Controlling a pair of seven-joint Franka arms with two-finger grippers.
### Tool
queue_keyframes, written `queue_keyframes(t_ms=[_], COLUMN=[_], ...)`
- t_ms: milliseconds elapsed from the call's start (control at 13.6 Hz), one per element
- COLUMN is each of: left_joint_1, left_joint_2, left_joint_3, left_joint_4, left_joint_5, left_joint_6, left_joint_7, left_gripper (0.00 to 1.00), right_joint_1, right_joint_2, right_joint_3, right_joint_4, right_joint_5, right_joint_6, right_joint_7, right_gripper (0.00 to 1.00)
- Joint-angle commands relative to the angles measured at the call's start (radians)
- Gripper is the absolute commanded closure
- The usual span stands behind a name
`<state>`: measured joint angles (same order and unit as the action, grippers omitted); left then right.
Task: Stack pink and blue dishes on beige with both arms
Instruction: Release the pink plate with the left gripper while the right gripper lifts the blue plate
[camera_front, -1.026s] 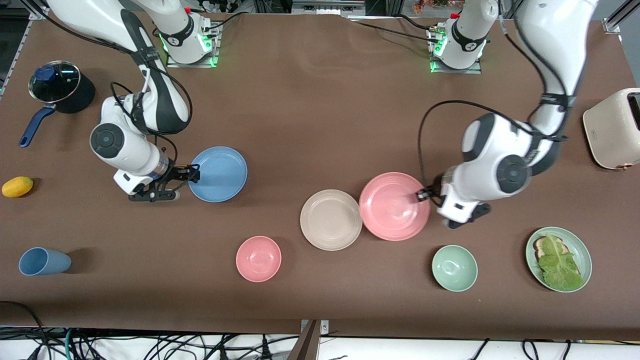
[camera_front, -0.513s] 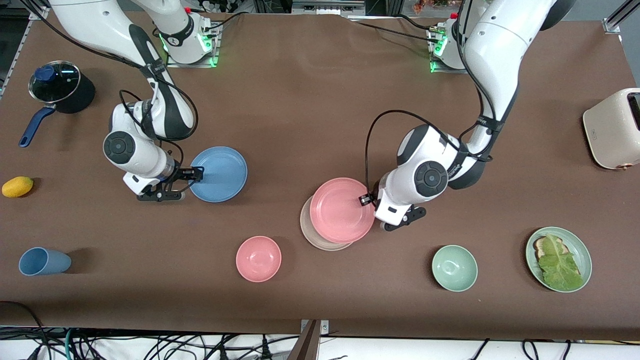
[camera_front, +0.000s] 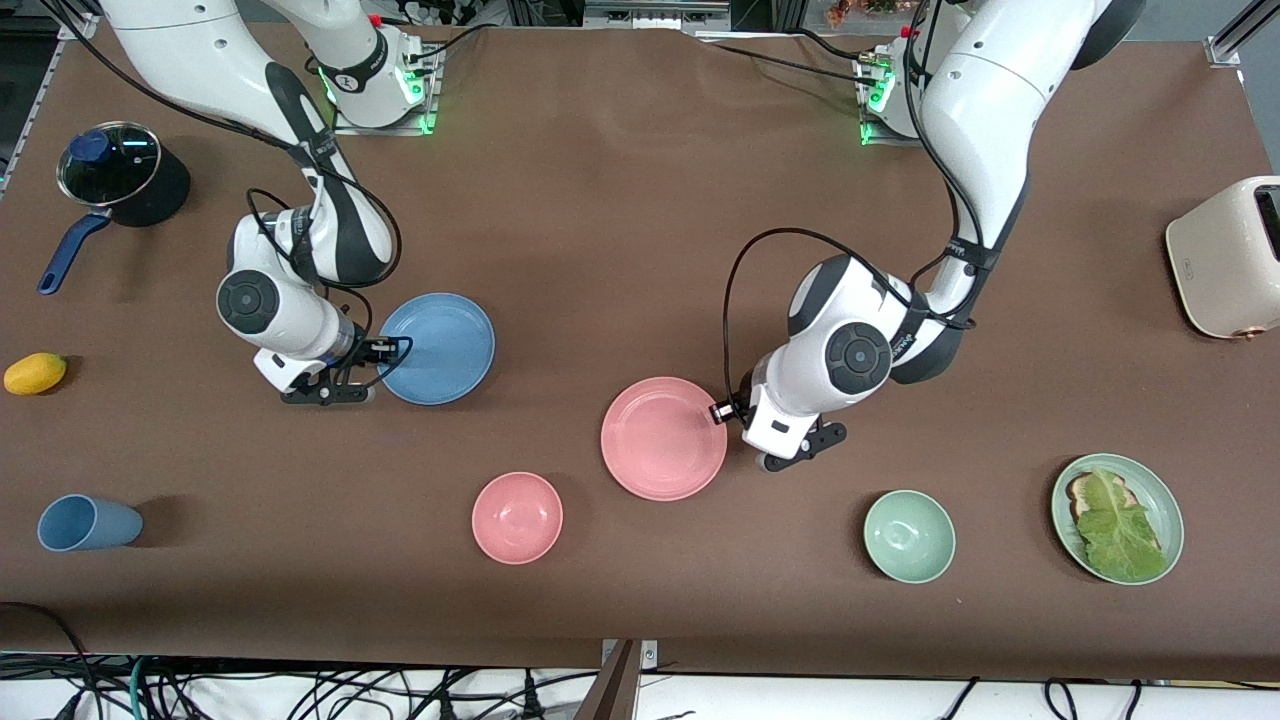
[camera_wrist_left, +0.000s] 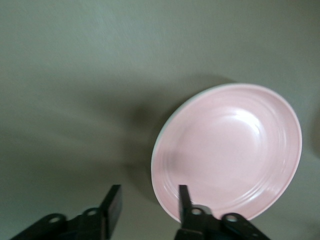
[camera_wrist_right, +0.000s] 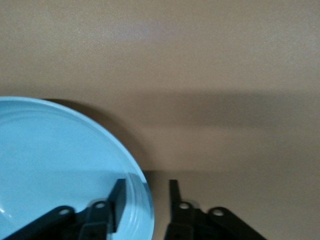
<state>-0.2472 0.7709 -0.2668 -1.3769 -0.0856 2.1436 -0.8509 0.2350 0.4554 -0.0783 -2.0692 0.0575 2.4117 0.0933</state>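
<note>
The pink plate (camera_front: 663, 438) lies flat on the beige plate near the middle of the table and covers it almost wholly. Only a thin pale edge of the beige plate (camera_wrist_left: 154, 152) shows in the left wrist view. My left gripper (camera_front: 720, 411) is open at the pink plate's rim toward the left arm's end, one finger over the plate (camera_wrist_left: 240, 150) and one off it. The blue plate (camera_front: 438, 348) rests on the table toward the right arm's end. My right gripper (camera_front: 392, 349) is open, with its fingers on either side of the blue plate's rim (camera_wrist_right: 60, 165).
A small pink bowl (camera_front: 517, 517), a pale green bowl (camera_front: 909, 536) and a green plate with bread and lettuce (camera_front: 1117, 517) lie nearer the front camera. A toaster (camera_front: 1230, 257) stands at the left arm's end. A lidded pot (camera_front: 122, 180), a yellow fruit (camera_front: 35, 373) and a blue cup (camera_front: 88, 522) are at the right arm's end.
The left arm carried the pink plate sideways over the beige plate and set it down on it. The right gripper slid in until its fingers straddled the blue plate's rim.
</note>
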Motion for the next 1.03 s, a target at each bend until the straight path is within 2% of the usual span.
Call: queue_keyframes(t_ms=[0,147,293,513,733,806,953], left_joint_1=[0.012,0.054,0.101,0.185,0.276,0.304,0.350], left_joint_2=[-0.027,-0.054,-0.070,-0.091,-0.110,-0.117,-0.124], left_joint_3=[0.038,0.054,0.054,0.055,0.054,0.054,0.057], left_joint_4=[0.009,0.007,0.007,0.006,0.007,0.007,0.006], left_joint_5=[0.018,0.018,0.020,0.020,0.067,0.067,0.073], left_joint_6=[-0.074,-0.128,-0.189,-0.272,-0.318,-0.332,-0.362], left_joint_7=[-0.005,0.001,0.044,0.171,0.268,0.301,0.390], left_gripper=[0.00,0.00,0.00,0.00,0.00,0.00,0.00], right_joint_1=[-0.011,-0.009,-0.009,-0.011,-0.002,0.003,0.035], right_joint_2=[-0.012,-0.023,-0.052,-0.054,-0.038,-0.020,0.005], right_joint_3=[0.009,0.008,0.005,0.003,0.009,0.017,0.029], right_joint_4=[-0.014,-0.006,0.023,0.258,0.467,0.518,0.546], right_joint_5=[0.027,0.027,0.027,0.031,0.039,0.076,0.183], right_joint_6=[0.015,0.004,-0.038,-0.343,-0.518,-0.536,-0.527], right_joint_7=[-0.003,-0.009,-0.015,-0.015,-0.014,-0.009,0.058], right_gripper=[0.82,0.99,1.00,1.00,1.00,1.00,1.00])
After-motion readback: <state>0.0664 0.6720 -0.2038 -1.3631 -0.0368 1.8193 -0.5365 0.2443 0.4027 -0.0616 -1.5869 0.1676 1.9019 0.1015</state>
